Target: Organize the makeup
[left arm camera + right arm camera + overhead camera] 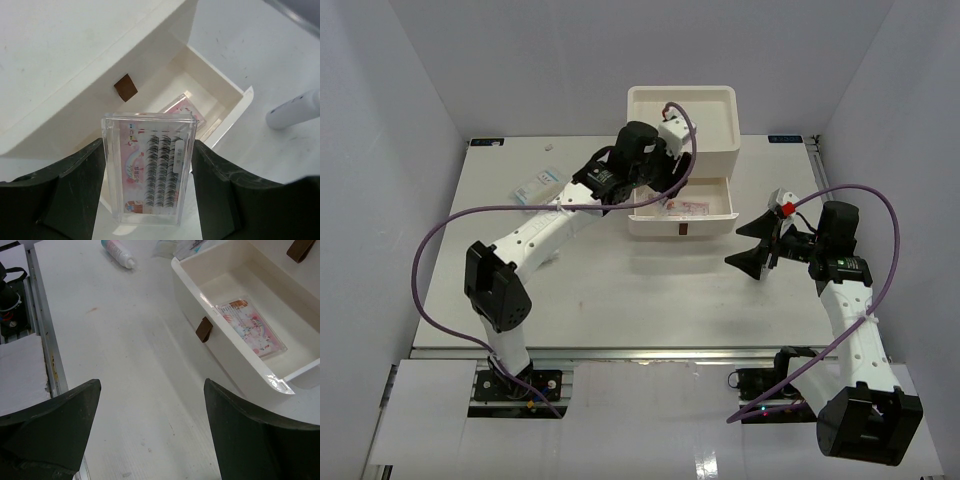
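Leftward, clear packets (535, 187) are seen lying on the table (620, 300). At centre, a clear eyelash case (150, 190) is pinched by its long sides in the left gripper (148, 155), over the open drawer (227, 102) of the white box (682, 115). A second case (252, 330) is laid flat in that drawer. At right, the right gripper (757, 247) is held spread wide above the table, beside the drawer.

No text can be read anywhere. Small coloured print is seen on the pink backing of the clear rectangular plastic lash case (148, 170), but it is too fine to be made out.
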